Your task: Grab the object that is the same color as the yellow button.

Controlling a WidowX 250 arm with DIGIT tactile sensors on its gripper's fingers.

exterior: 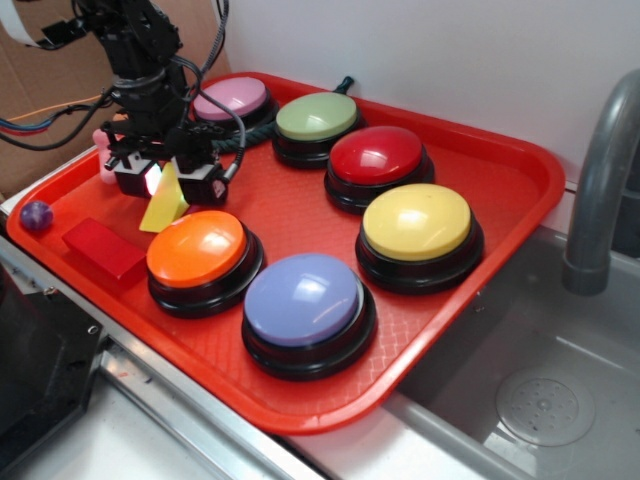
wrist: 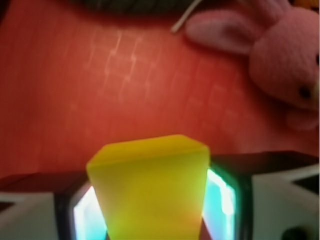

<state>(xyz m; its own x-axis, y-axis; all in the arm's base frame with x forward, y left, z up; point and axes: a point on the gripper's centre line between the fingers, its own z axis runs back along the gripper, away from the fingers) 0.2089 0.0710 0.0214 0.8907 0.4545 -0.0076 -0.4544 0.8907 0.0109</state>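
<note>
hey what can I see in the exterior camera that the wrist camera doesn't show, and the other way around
Only the exterior view shows the six buttons, including the yellow button, plus the red block, the purple ball and the sink. Only the wrist view shows the pink plush bunny's face and a close look at the lit fingers flanking the block. Both show the yellow wedge between the gripper fingers, and the red tray.

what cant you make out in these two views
- Yellow wedge: lower end cut off by the wrist frame edge.
- Pink plush toy: blurred, cropped in wrist view; mostly hidden behind the gripper in exterior view.
- Pink button: partly hidden by arm and cables, exterior.
</note>
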